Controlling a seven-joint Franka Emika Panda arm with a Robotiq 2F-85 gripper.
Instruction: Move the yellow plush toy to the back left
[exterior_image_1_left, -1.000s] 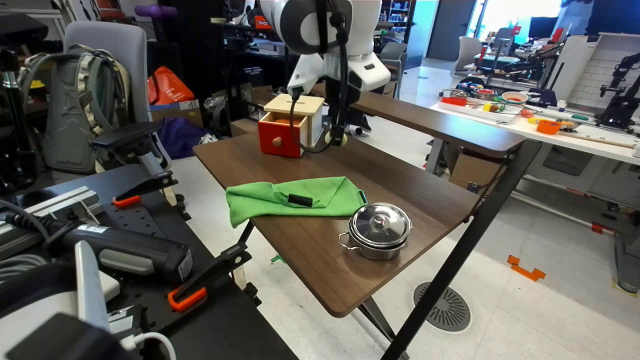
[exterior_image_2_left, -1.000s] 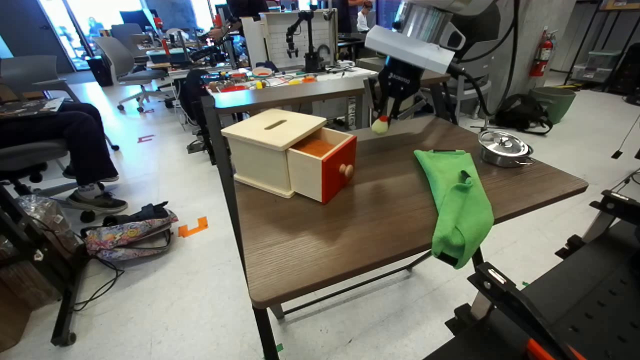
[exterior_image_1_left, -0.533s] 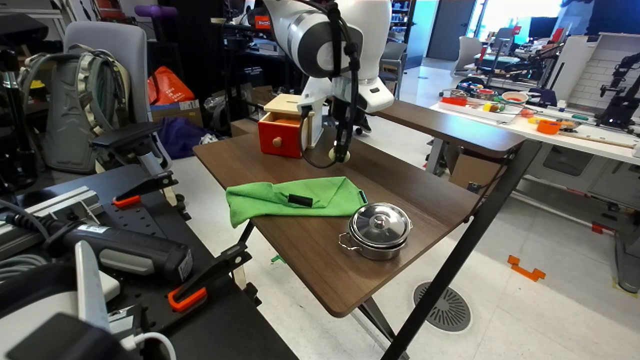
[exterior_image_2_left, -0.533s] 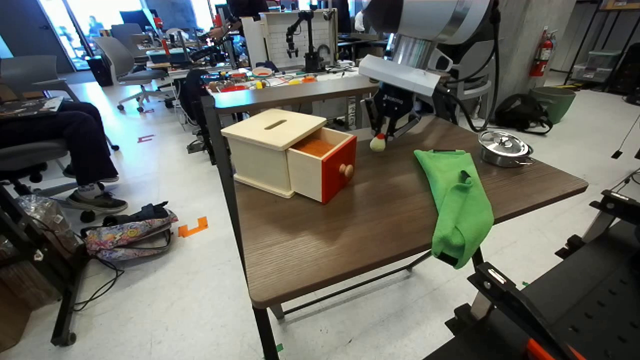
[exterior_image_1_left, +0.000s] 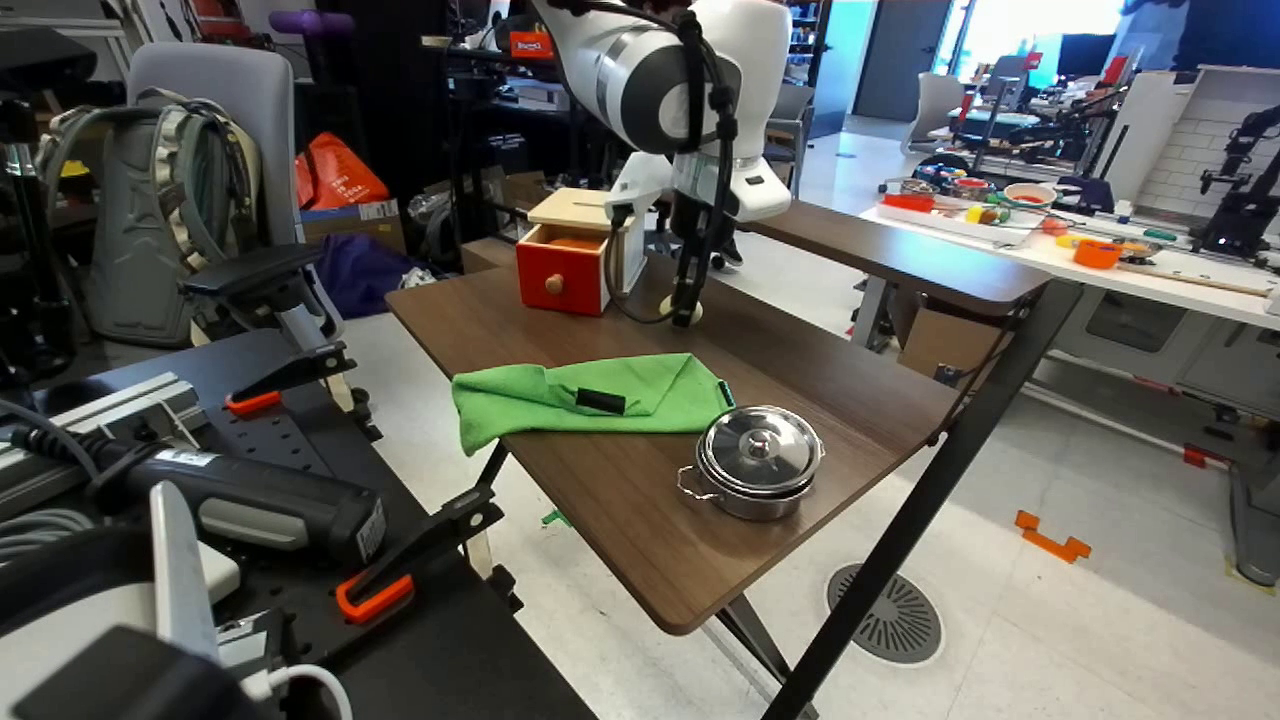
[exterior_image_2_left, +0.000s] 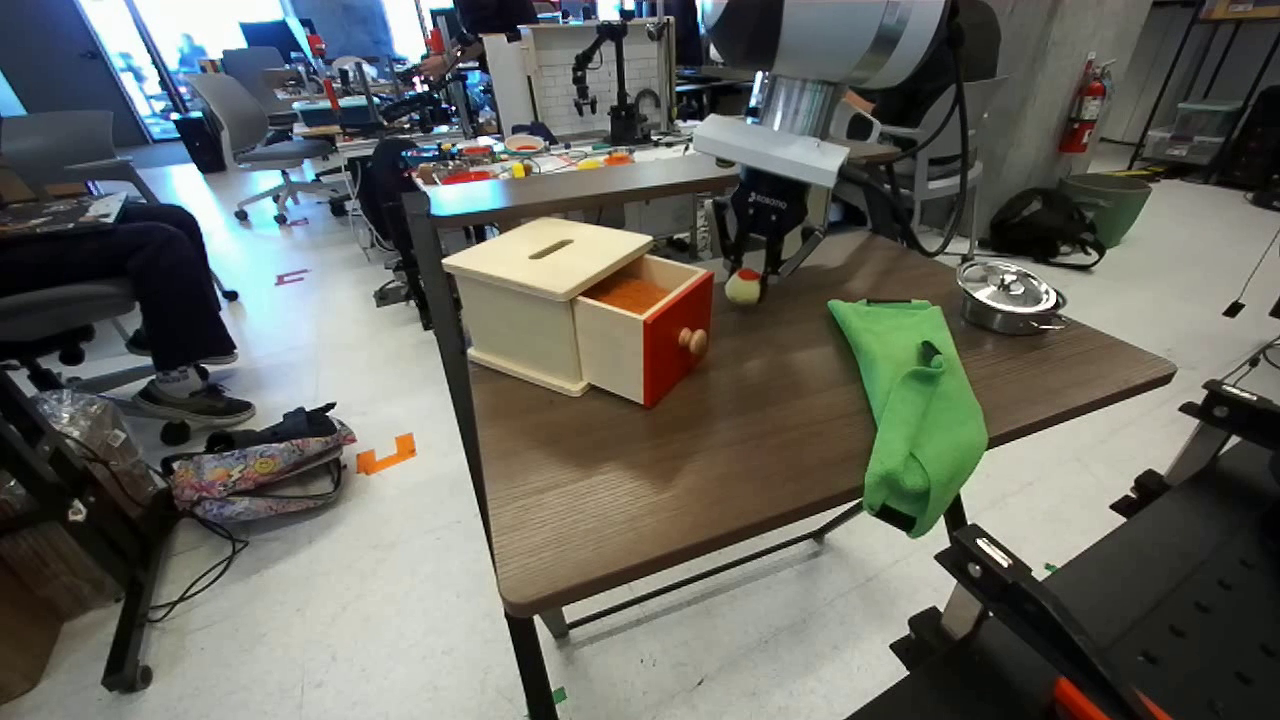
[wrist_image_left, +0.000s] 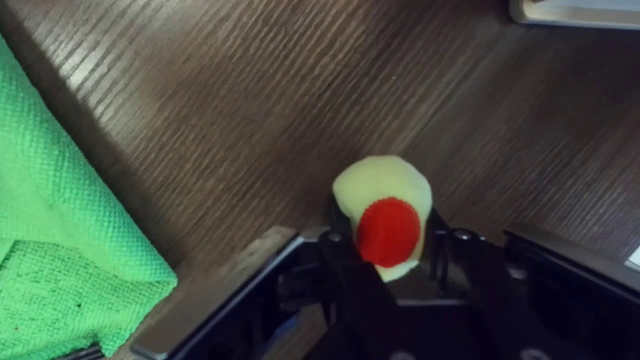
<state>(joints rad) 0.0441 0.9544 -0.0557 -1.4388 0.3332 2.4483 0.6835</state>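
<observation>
Gripping hand (wrist_image_left: 386, 225): is opening to let go of the yellow plush toy (exterior_image_2_left: 742, 290).
Surface (exterior_image_2_left: 650, 480): I'm not discerning contact.
Toy: seemingly being placed; release under way.

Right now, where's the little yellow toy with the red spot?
In an exterior view, the yellow plush toy is between the gripper's fingers, just right of the red-fronted drawer and left of the green cloth.

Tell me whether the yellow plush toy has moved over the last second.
Yes. In an exterior view, the yellow plush toy has shifted down and slightly left in the picture, closer to the stationary red drawer front.
</observation>
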